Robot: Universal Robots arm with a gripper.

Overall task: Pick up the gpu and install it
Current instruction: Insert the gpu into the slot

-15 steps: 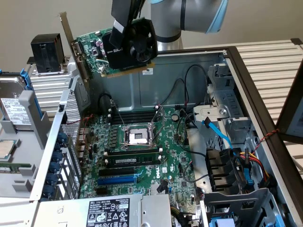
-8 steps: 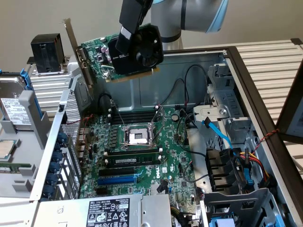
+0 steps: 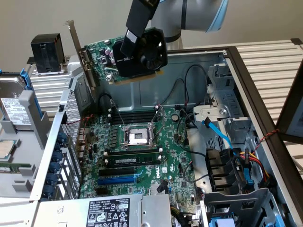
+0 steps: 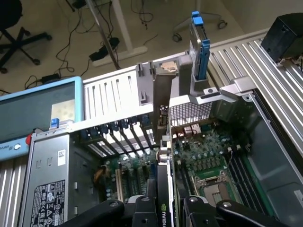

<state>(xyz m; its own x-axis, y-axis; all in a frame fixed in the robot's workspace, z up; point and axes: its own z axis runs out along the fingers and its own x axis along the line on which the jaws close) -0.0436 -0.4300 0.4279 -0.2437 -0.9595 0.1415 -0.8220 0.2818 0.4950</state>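
The gripper (image 3: 127,48) is up in the air and its two black fingers (image 4: 142,212) are closed tight on the gpu (image 3: 147,53). They pinch the black plastic cover from both sides. The gpu hangs from the gripper, above the open computer case (image 3: 203,59), and it touches nothing else. It is tipped a bit, not flat. Its thin green board pokes out past the black cover, and its metal bracket (image 3: 81,52) sticks out at the far end from the gripper, pointing up and out over the side of the case. In the wrist view the gpu (image 4: 164,182) is seen from its thin edge, held right between the fingers of the gripper (image 4: 168,213), with the bracket (image 4: 162,94) out in front. Down below the gripper lies the big green motherboard (image 3: 156,156), flat on the floor of the case. On it sits a square silver socket (image 3: 138,136), and near that are long black sticks (image 3: 130,158) and a blue slot (image 3: 118,179). A grey power box (image 3: 111,210) with a white label sits at the edge of the case, well away from the gripper.
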